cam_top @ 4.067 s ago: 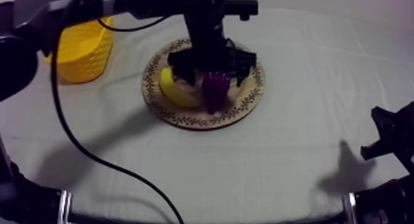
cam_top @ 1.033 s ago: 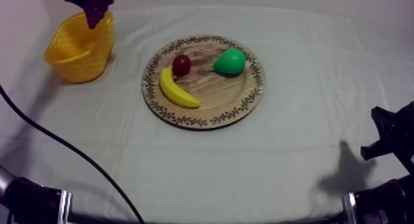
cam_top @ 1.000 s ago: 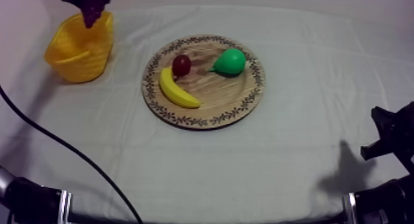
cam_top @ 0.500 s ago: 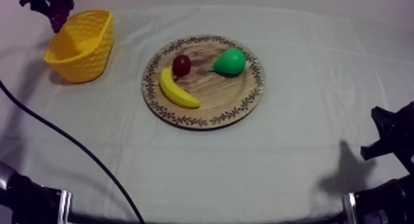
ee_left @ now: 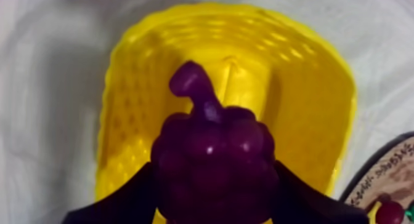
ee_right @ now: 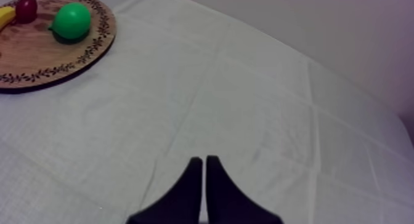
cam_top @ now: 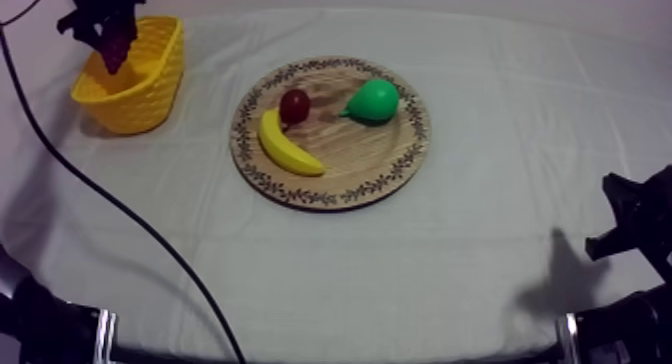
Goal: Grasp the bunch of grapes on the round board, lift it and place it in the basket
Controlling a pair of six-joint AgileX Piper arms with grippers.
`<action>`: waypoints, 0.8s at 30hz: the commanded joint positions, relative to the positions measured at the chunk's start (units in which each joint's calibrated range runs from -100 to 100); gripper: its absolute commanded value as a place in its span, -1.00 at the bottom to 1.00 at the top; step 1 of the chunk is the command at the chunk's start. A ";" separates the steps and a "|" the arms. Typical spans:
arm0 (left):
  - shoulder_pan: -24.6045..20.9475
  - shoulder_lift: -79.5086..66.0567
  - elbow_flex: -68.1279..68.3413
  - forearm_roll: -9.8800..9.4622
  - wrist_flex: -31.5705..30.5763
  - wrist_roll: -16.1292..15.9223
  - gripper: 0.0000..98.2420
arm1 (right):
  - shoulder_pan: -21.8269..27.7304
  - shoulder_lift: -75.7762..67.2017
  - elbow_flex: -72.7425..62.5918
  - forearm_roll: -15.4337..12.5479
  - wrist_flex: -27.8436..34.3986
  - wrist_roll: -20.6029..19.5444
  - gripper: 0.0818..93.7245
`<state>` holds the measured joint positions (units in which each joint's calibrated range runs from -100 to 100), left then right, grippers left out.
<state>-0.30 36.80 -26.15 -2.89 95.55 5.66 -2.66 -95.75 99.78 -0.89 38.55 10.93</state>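
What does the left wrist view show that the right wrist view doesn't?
Left wrist, not right wrist: the left gripper shut on the bunch of grapes, held over the open yellow basket. Right wrist, not left wrist: the right gripper, fingers shut together over the cloth, plus the pear and the banana end on the wooden board. Both: the board's patterned rim, the small red fruit on it, and the cloth.

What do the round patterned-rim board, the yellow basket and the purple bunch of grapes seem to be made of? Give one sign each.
The round patterned-rim board: apparently wood, matte; streaky brown grain shows.
The yellow basket: probably moulded plastic; even colour, regular woven relief, slight sheen.
The purple bunch of grapes: likely smooth plastic or rubber; small bright highlights on rounded lobes.
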 commanded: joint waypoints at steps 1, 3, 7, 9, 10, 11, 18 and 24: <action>-0.13 2.02 -0.32 0.07 -0.25 0.09 0.14 | -0.02 0.00 0.00 -0.01 0.00 -0.01 -0.99; -0.26 3.24 -0.54 0.21 -0.61 0.11 0.26 | -0.02 0.00 0.00 -0.01 0.00 -0.01 -0.99; -0.47 4.53 0.20 0.62 -1.94 0.24 0.57 | -0.02 0.00 0.00 -0.01 0.00 -0.01 -0.99; -0.63 4.37 1.17 0.95 -2.85 0.46 0.69 | -0.02 0.00 0.00 -0.01 0.00 -0.01 -0.99; -0.73 4.05 1.73 1.17 -3.33 0.52 0.74 | -0.02 0.00 0.00 -0.01 0.00 -0.01 -0.99; -0.85 3.59 2.36 1.40 -3.74 0.61 0.79 | -0.02 0.00 0.00 -0.01 0.00 -0.01 -0.99; -1.12 -4.07 9.93 2.38 -7.77 1.25 0.93 | -0.02 0.00 0.00 -0.01 0.00 -0.01 -0.99; -0.57 -15.91 21.04 3.14 -13.55 1.12 0.89 | -0.02 0.00 0.00 -0.01 0.00 -0.01 -0.99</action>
<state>-0.92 25.88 -9.75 0.00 83.54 6.84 -2.66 -95.75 99.78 -0.89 38.55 10.90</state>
